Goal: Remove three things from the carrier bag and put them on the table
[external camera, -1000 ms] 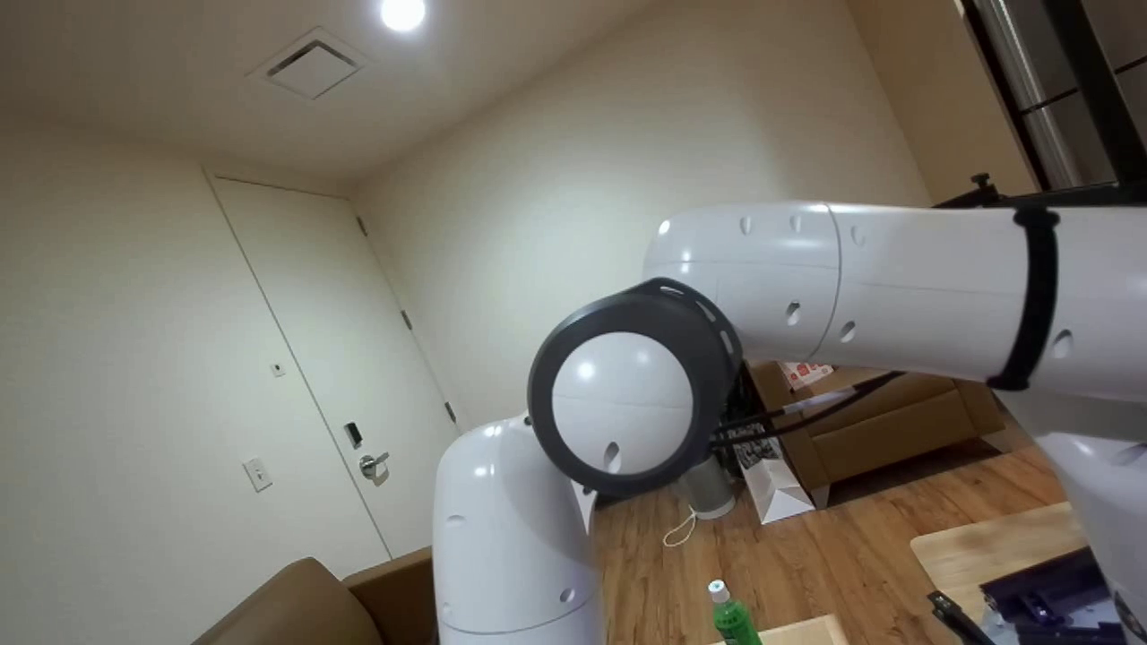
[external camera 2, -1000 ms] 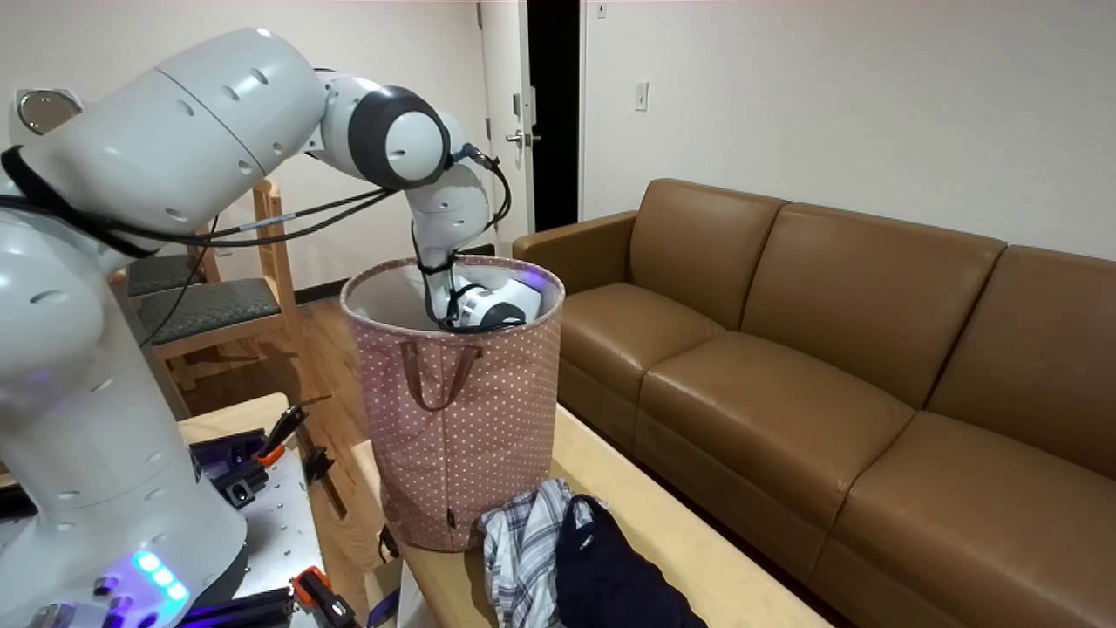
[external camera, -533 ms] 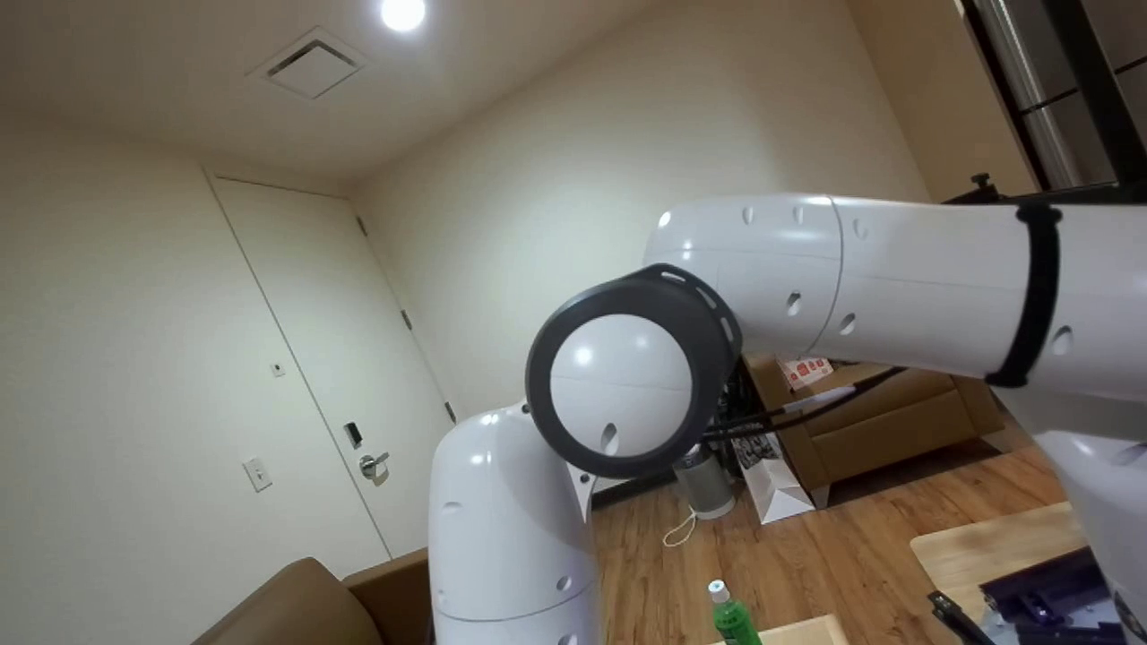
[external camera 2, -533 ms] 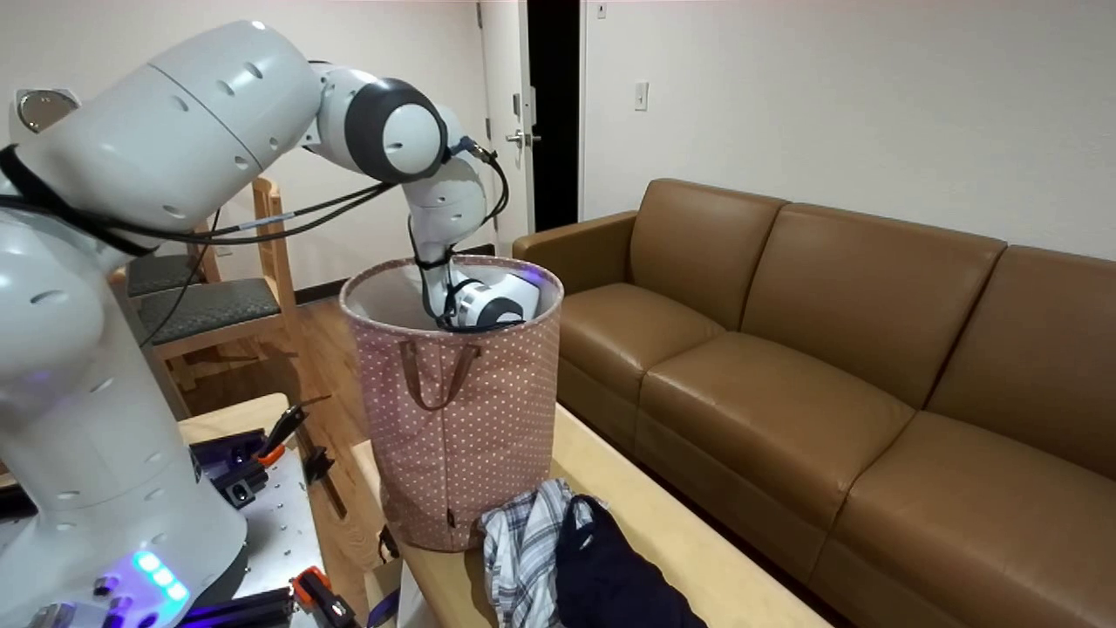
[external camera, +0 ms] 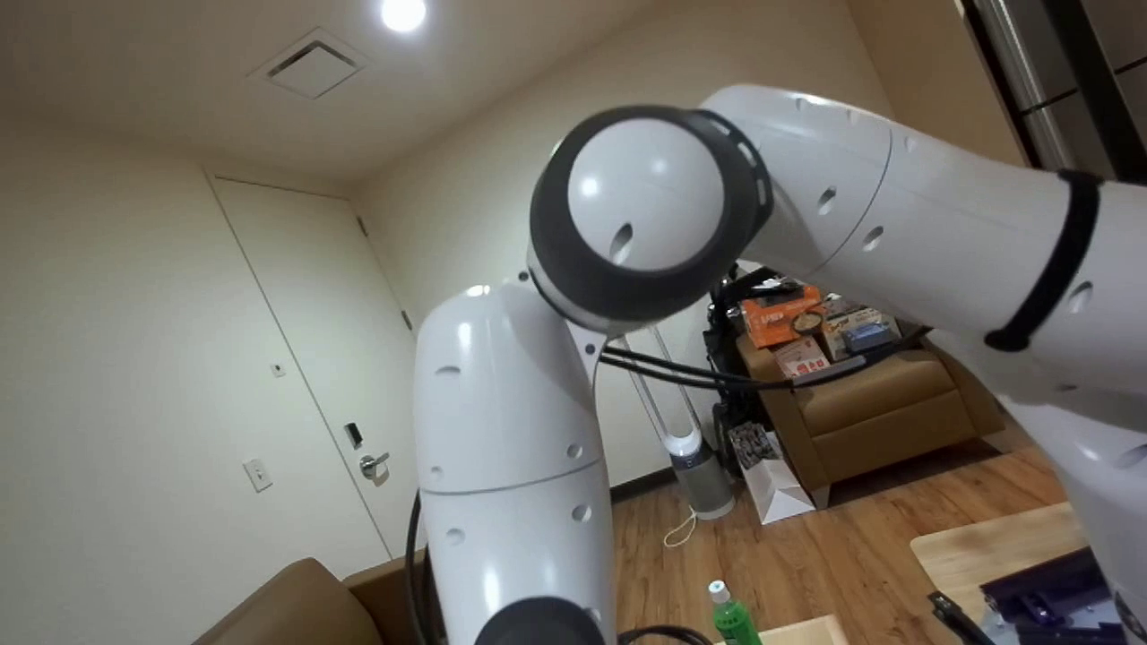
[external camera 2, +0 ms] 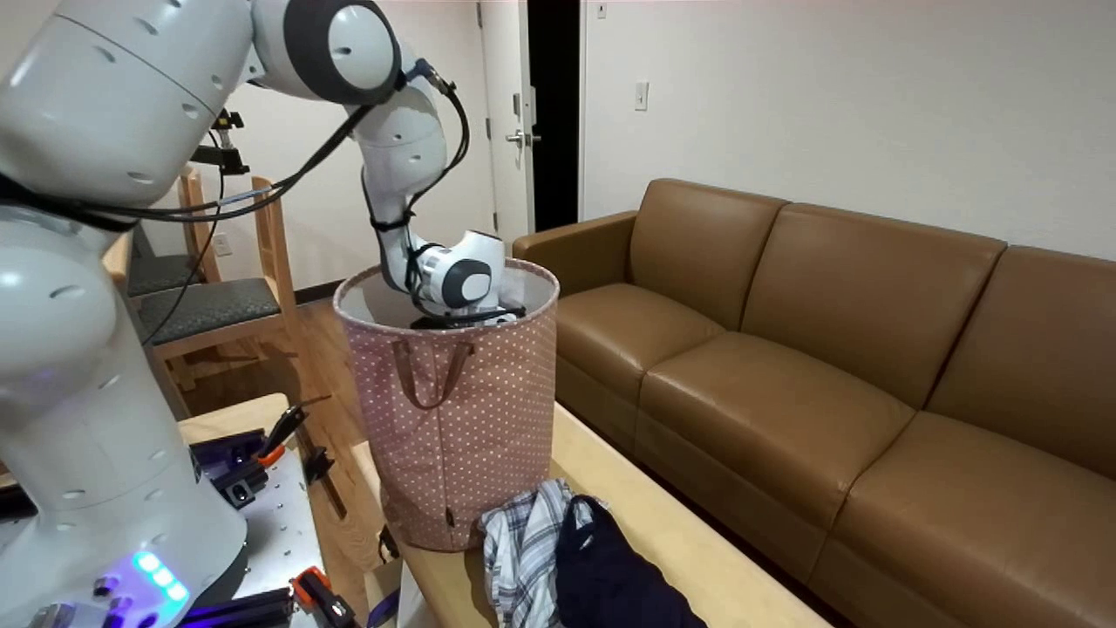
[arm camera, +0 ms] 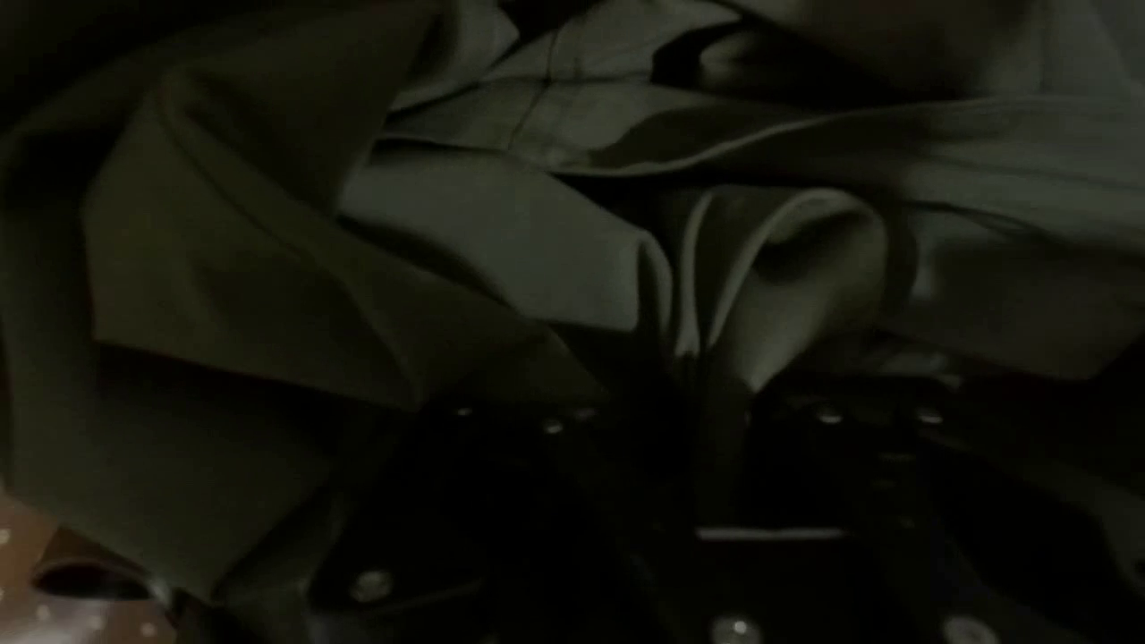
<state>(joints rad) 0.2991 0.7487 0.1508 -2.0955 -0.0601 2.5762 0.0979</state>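
A: Down inside the polka-dot fabric hamper (external camera 2: 497, 419), whose wall ringed it, your gripper (arm camera: 693, 402) was clenched on a fold of grey-green cloth (arm camera: 501, 233).

B: Below your gripper and outside that wall, a plaid garment (external camera 2: 523, 549) and a navy garment (external camera 2: 615, 580) lay touching on the wooden table (external camera 2: 645, 515); you were likely after the third and last piece.

A: What threatened the lift?

B: What looked like a thin bite. With so little cloth in the grip, a garment trapped under others could slide free as you rose. Your black cable (external camera 2: 479, 316) hung close to the hamper's lip; a snag there, or a tangle below, could topple the hamper with your gripper inside.

A: And what went unseen?

B: The hamper hid your gripper from outside, and in an exterior view the arm (external camera: 515, 403) was cut off at the bottom edge. The wrist view was murky: nobody could tell whether the folds ahead of your gripper were one garment or several, or whether the dotted patch (arm camera: 67, 617) beside it belonged to the hamper.
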